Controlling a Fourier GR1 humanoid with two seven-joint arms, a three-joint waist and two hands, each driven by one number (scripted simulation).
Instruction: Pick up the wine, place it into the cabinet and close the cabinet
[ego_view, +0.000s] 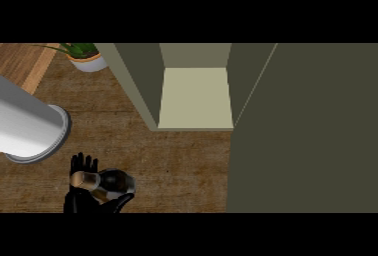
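Black left hand (83, 192) is open beside the dark wine bottle (109, 184).

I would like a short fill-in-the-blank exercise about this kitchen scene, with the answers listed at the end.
1. The cabinet has its door ____.
2. The wine bottle is beside the robot's ____ hand.
3. The potted plant stands to the ____ of the cabinet.
4. The cabinet's shelf has ____ on it.

Answers: open; left; left; nothing
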